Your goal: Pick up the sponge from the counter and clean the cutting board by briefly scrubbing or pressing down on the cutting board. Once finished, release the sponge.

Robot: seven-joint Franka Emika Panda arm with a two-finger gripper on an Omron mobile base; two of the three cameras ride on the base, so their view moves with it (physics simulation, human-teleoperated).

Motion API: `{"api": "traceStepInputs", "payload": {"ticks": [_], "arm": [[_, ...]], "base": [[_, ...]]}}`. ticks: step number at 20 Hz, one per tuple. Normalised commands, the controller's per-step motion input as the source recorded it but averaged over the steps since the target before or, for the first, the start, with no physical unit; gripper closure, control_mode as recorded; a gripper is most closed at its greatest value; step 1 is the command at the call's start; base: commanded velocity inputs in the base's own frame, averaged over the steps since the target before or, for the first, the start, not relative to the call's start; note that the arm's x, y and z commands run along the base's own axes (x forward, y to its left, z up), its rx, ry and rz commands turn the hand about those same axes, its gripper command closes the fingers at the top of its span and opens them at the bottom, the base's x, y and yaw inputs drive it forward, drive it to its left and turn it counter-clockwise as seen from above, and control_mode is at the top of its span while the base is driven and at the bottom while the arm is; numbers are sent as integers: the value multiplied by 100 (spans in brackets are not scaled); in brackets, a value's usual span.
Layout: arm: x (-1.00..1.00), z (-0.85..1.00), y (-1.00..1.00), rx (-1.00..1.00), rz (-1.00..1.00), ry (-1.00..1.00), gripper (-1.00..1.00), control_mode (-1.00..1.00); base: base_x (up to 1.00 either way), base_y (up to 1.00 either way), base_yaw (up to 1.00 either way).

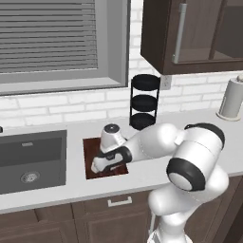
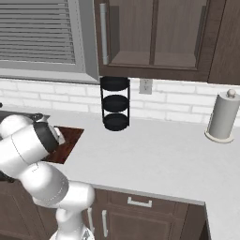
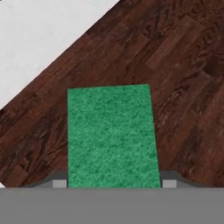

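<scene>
tool (image 3: pixel 112 183): jaws spread wide around the sponge (image 3: pixel 111 135), one fingertip (image 3: pixel 59 183) at each long side. sponge: green face toward the camera, held over the cutting board (image 3: pixel 175 65); whether it touches cannot be told. cutting board: dark wood, flat on the pale desk (image 3: pixel 39 39), beside the sink (image 1: pixel 31 159).

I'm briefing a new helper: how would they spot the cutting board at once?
Start at the long pale counter below the window. Just right of the recessed grey sink lies the cutting board, flat and thin. Its dark reddish-brown wood grain marks it out.
</scene>
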Motion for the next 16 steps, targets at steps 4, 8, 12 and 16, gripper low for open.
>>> {"api": "traceStepInputs", "payload": {"ticks": [4, 8, 12, 16], "arm": [[30, -30, 10, 0, 3, 6, 100, -100], [39, -52, 6, 0, 3, 0, 100, -100], [55, -28, 1, 0, 0, 0, 100, -100], [59, -1, 0, 0, 0, 0, 100, -100]], "base": [[0, 0, 0], [0, 0, 0], [0, 0, 0], [0, 0, 0]]}}
